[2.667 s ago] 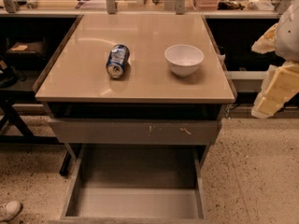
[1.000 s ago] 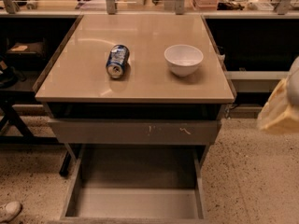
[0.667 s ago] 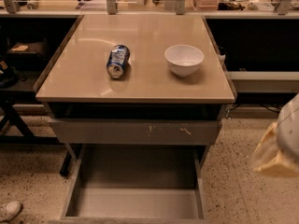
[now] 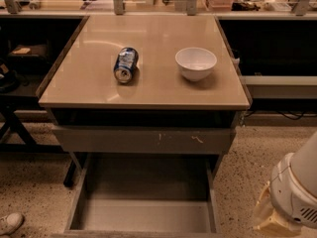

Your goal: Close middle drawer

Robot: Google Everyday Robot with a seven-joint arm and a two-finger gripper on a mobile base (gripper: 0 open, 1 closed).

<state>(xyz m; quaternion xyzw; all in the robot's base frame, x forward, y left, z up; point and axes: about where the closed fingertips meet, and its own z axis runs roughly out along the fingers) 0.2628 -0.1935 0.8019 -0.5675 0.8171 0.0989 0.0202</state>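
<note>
The middle drawer is pulled far out below the desk, at the bottom of the camera view. It is a wide shallow grey box with thin side walls and nothing inside, and its front runs along the lower edge of the frame. Above it is the taller grey front with pale scratch marks, which stands out a little from the desk. My gripper shows as a pale shape under the white arm housing at the lower right. It is to the right of the open drawer and apart from it.
On the beige desk top a blue can lies on its side beside a white bowl. Dark shelving stands on both sides. A speckled floor lies around the desk, with a white shoe at the lower left.
My arm has moved down the right edge of the view, from beside the desk top to the lower right corner near the drawer. The drawers, can and bowl have not moved.
</note>
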